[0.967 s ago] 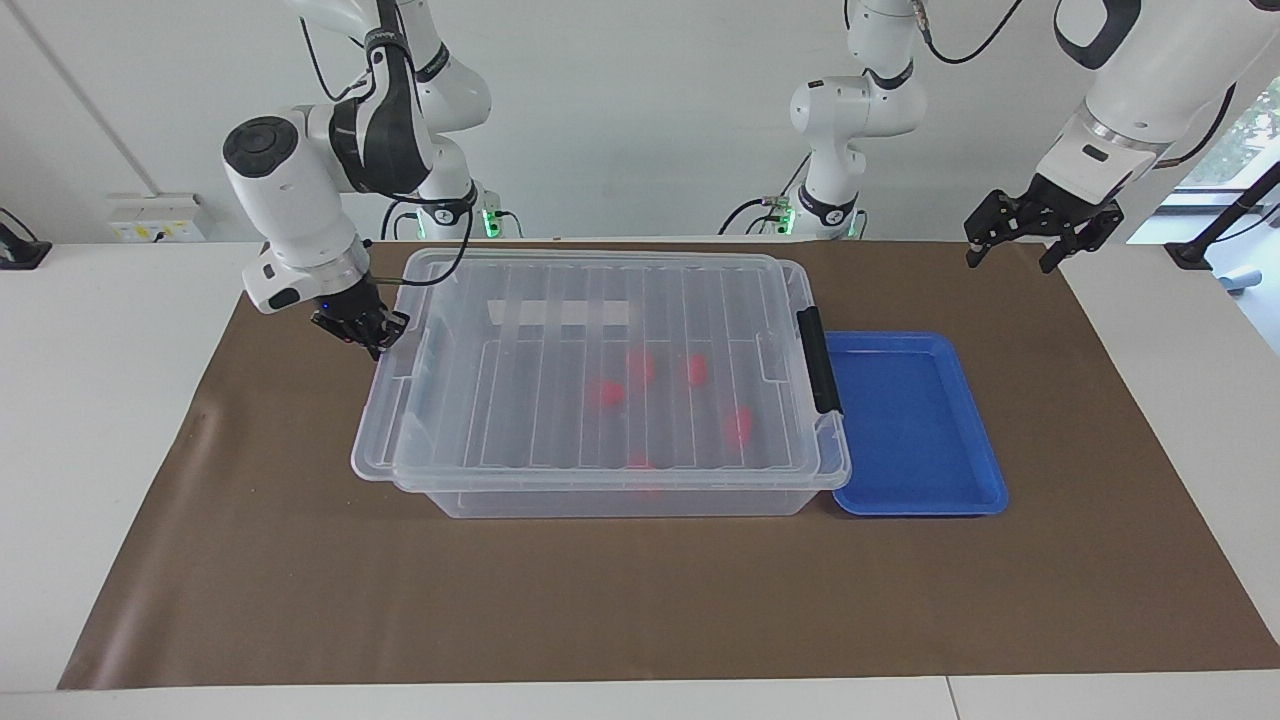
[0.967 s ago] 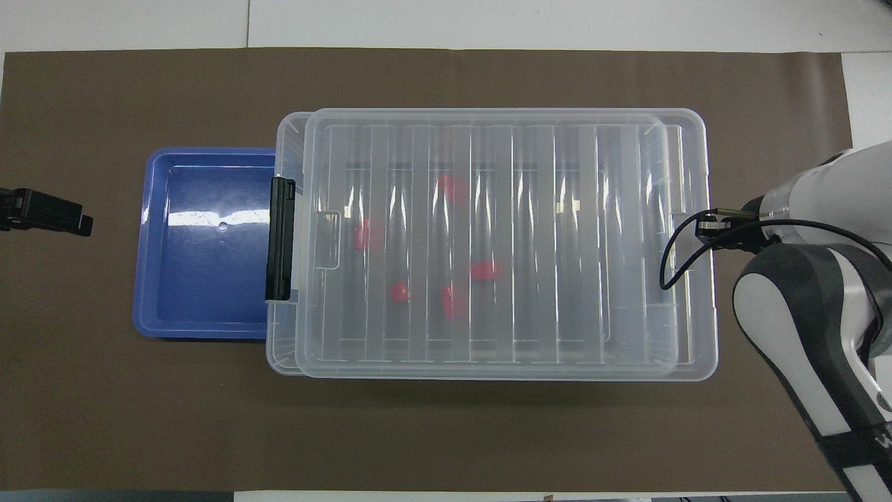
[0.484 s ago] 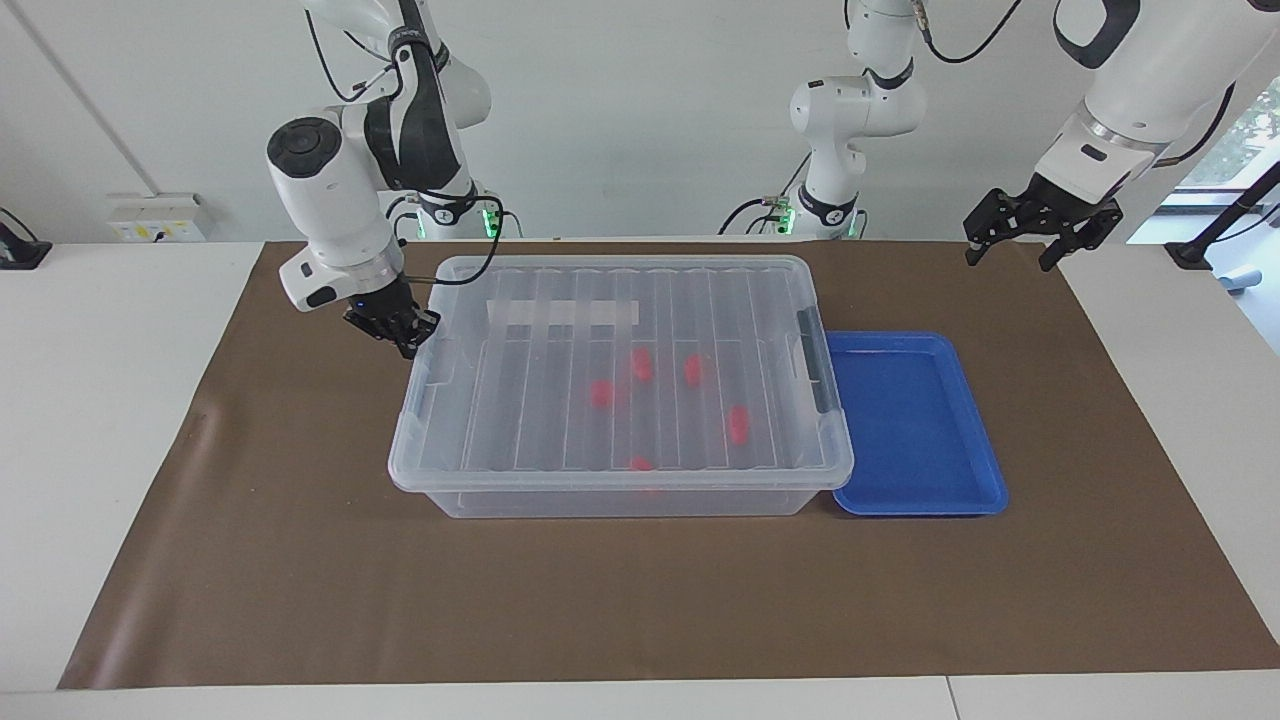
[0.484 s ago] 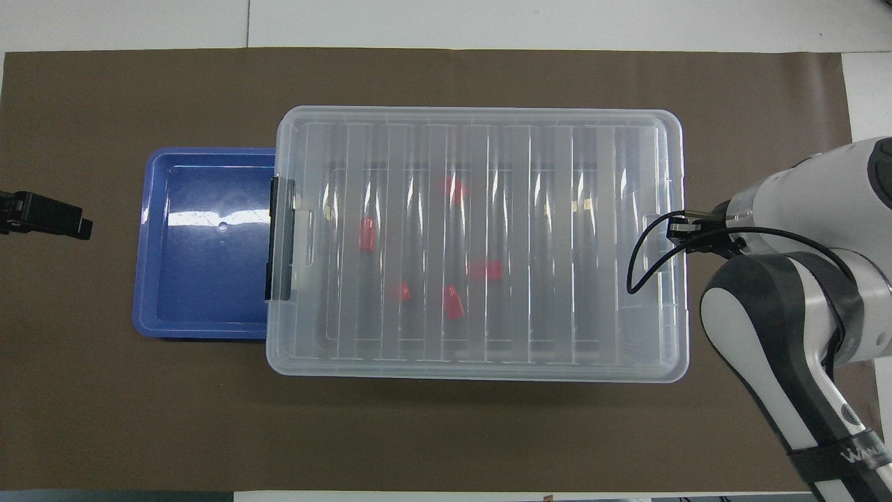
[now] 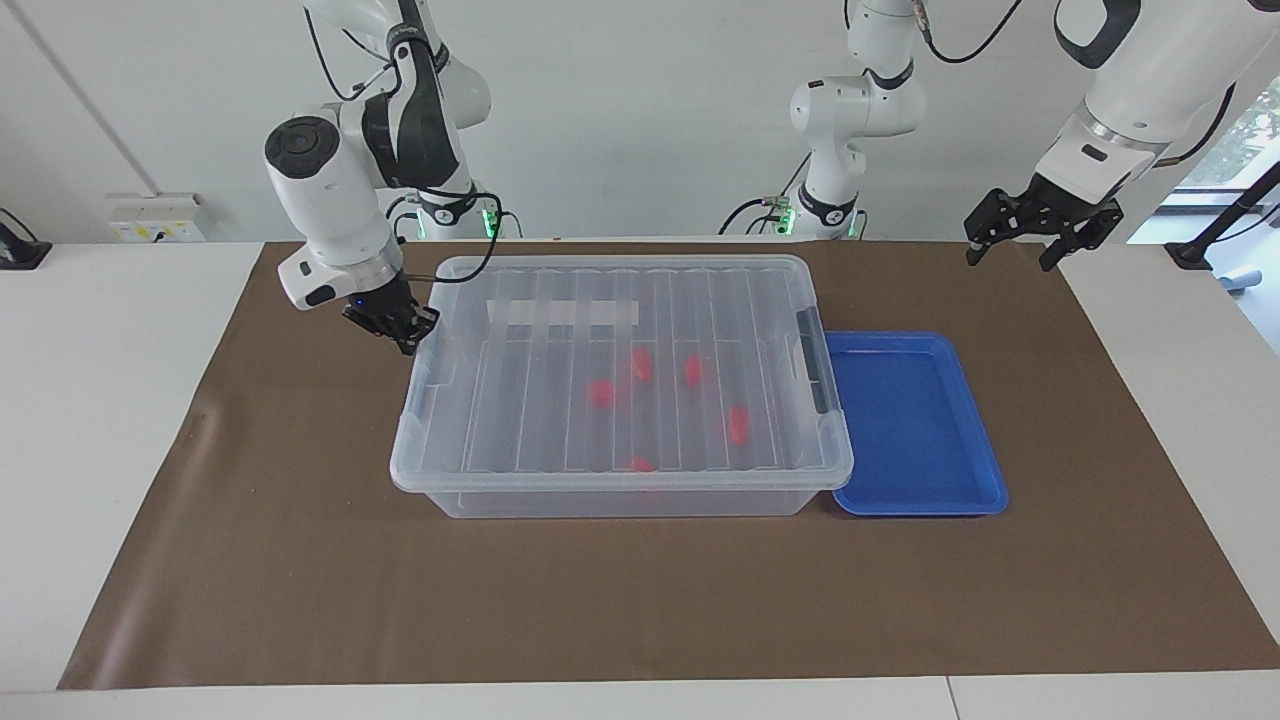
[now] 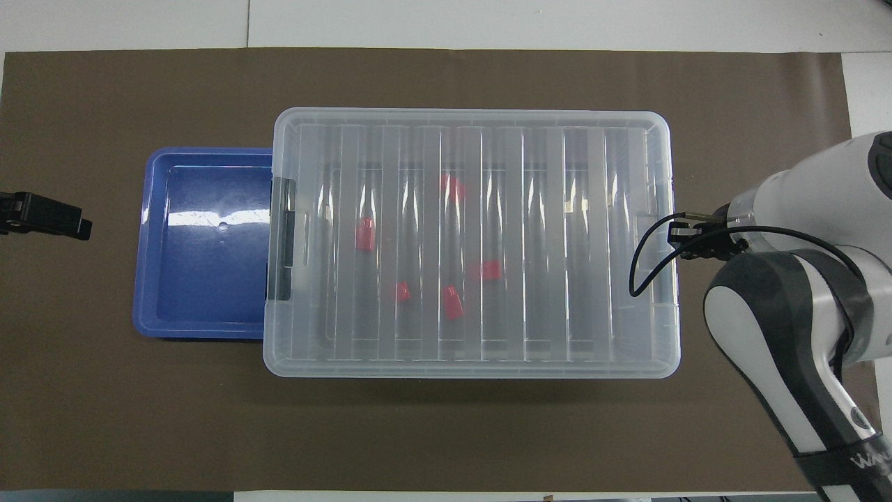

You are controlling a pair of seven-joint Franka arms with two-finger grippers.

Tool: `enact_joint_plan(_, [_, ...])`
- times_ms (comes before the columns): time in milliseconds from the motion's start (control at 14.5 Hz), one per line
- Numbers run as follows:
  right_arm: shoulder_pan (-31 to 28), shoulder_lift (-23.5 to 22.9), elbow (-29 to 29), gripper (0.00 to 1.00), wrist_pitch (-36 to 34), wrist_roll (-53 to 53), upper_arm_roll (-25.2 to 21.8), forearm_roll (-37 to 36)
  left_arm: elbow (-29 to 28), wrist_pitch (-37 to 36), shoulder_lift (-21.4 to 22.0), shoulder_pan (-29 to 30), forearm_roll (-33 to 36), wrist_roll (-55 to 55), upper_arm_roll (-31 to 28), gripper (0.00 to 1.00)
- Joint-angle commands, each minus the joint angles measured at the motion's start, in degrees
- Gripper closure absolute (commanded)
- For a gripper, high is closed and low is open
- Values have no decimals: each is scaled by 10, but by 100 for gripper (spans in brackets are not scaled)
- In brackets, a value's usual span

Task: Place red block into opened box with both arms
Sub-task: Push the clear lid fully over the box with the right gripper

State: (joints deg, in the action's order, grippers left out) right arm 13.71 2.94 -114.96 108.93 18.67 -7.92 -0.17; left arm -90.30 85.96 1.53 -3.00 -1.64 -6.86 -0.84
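A clear plastic box (image 5: pixel 620 500) sits on a brown mat (image 5: pixel 300 580) at the middle of the table, its ribbed see-through lid (image 5: pixel 560 300) lying flat and square on top, with a black latch (image 5: pixel 818 374) at the end toward the left arm. Through the lid, 5 red blocks (image 5: pixel 738 424) show on the floor of the box, clustered toward the left arm's end; they cannot be told apart. The right gripper (image 5: pixel 396 332) is low at the box's end toward the right arm, its fingertips pressed together just beside the lid's edge; whether they touch the rim or pinch anything cannot be told. In the overhead view that gripper (image 6: pixel 686 233) appears at the same short end, under a looped black cable (image 6: pixel 637 268). The left gripper (image 5: pixel 1015 250) waits in the air over the middle of the mat's short edge at the left arm's end, fingers spread wide and holding nothing. A shallow blue tray (image 5: pixel 975 480) lies touching the box on the latch end, between the box and the left gripper.
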Motion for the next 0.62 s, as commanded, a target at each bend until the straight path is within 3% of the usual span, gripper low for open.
enact_joint_plan(0, [-10, 3, 66, 100, -77, 6, 1, 4, 0, -10, 7, -8, 10, -3, -6, 0])
enact_joint_plan(138, [-11, 4, 111, 99, -128, 5, -2, 5, 0, -10, 7, -8, 10, -3, -6, 0])
enact_joint_plan(207, [-11, 4, 135, 75, -157, 4, -3, 5, 0, -10, 7, -8, 10, -3, -7, 0])
enact_joint_plan(276, [-11, 5, 155, 19, -185, 0, -3, 5, 0, -9, 7, -8, 10, -3, -6, 0])
enact_joint_plan(345, [-12, 8, 169, 0, -203, -18, -5, 5, 0, -10, 7, -8, 10, -3, -6, 0])
enact_joint_plan(553, [-35, 16, 189, 0, -253, -56, -9, 6, 0, -9, 7, -8, 10, -3, -7, 0])
